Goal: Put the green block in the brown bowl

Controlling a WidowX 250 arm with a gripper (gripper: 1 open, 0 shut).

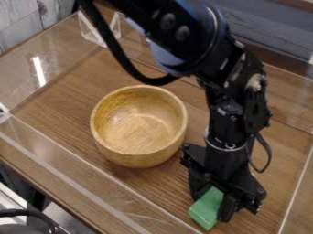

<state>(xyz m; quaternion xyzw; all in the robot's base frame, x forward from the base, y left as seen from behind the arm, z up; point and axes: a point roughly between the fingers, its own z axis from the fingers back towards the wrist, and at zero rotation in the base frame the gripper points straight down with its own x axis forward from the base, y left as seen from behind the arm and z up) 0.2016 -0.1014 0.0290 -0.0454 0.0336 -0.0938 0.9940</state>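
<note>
The green block (206,209) lies on the wooden table near the front edge, right of the brown bowl (138,124). My gripper (221,190) points straight down over the block's far end, its black fingers shut on the green block. The block's near end sticks out toward the camera from between the fingers. Nothing lies inside the light tan wooden bowl, which stands a short way to the left of the gripper in view.
A clear acrylic wall (61,174) runs around the wooden table (73,82), with its front edge close to the block. The black arm (184,37) reaches in from the upper middle above the bowl.
</note>
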